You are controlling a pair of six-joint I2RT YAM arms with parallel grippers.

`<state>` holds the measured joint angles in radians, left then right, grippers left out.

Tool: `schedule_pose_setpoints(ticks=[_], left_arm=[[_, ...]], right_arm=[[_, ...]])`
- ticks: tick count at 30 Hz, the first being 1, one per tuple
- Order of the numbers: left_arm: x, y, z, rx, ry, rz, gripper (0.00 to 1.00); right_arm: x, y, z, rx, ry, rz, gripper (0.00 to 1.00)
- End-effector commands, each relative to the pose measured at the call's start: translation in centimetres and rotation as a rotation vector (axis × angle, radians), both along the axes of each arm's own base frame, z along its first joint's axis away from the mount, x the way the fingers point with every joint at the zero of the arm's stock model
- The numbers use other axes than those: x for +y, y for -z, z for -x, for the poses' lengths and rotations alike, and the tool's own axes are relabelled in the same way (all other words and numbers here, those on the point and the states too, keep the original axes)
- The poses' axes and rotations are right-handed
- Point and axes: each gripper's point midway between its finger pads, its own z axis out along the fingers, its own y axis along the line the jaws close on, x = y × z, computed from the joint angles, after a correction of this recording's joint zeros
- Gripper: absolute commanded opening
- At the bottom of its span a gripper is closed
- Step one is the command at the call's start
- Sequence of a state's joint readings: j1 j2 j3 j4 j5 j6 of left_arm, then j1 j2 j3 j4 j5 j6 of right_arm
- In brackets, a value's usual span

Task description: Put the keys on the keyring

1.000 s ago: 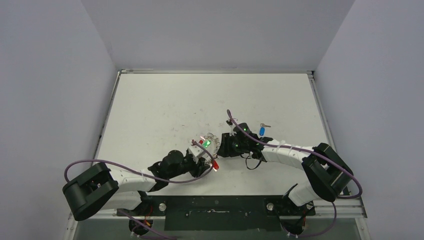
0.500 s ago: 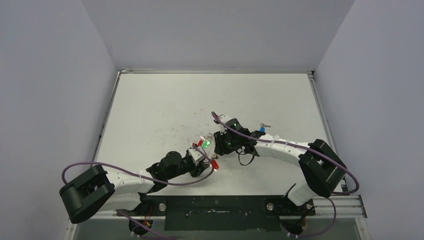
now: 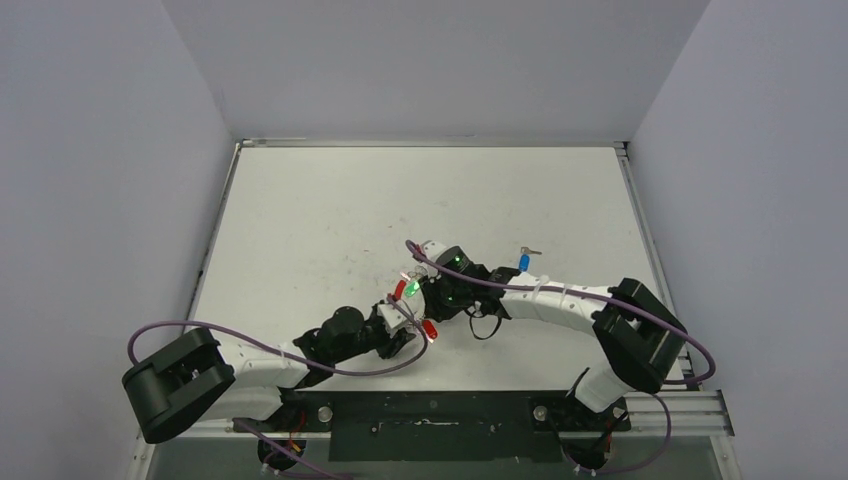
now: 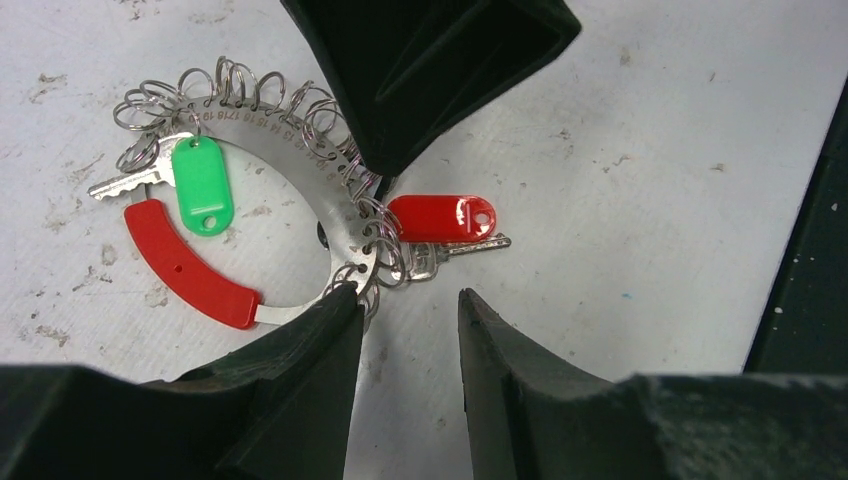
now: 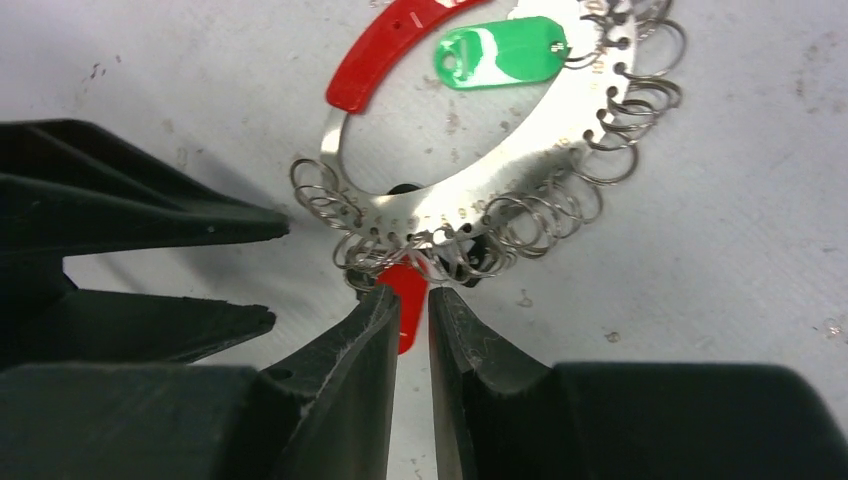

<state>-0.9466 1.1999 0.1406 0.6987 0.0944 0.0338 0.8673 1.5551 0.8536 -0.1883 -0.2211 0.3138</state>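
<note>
Closest in, the left gripper (image 4: 407,297) sits low over the table (image 3: 330,200). Its jaws are spread, with bare table in the gap. One fingertip (image 4: 335,310) is just short of the edge of the keyring (image 4: 270,125).

The keyring lies flat in the middle of the table, between the two grippers. It is a thin silver band with lots of small wire loops (image 4: 230,85) along its outer edge. One stretch of it is a red part (image 4: 185,268), curved like a smile.

The green key (image 4: 202,185) lies inside the keyring, just beside the red part. Its metal end pokes out and touches the small loops.

The red key (image 4: 440,218) lies just outside the keyring, touching the loops.

The right gripper (image 5: 410,292) comes at the keyring from the far side. Its tips are down at the loops, right by the red key. Its jaws are almost together, with only a thin gap. A bit of the red key shows in that gap. I cannot tell if the jaws pinch it, or pinch a loop.

Farther away lies the blue key (image 3: 523,263). It is flat on the table, alone, just beside the right arm and well apart from the keyring.
</note>
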Motion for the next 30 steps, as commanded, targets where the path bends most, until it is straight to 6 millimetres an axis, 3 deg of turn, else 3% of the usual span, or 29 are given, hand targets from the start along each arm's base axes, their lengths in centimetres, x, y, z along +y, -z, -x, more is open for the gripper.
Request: schedule_pose_setpoints(ticks=[1, 8, 15, 30], left_arm=[[-0.3, -0.9, -0.5, -0.054, -0.001, 0.024, 0.38], [0.3, -0.6, -0.2, -0.035, -0.022, 0.03, 0.38], [0.6, -0.7, 0.2, -0.051, -0.006, 0.026, 0.38], [-0.4, 0.0, 0.0, -0.145, 0.086, -0.02, 0.4]], right_arm=[[2.9, -2.8, -0.2, -0.083, -0.073, -0.058, 0.19], [4.2, -1.4, 0.3, -0.052, -0.097, -0.054, 0.17], [2.5, 0.7, 0.2, -0.03, -0.04, 0.041, 0.08], [1.1, 1.5, 0.8, -0.022, -0.03, 0.079, 0.05]])
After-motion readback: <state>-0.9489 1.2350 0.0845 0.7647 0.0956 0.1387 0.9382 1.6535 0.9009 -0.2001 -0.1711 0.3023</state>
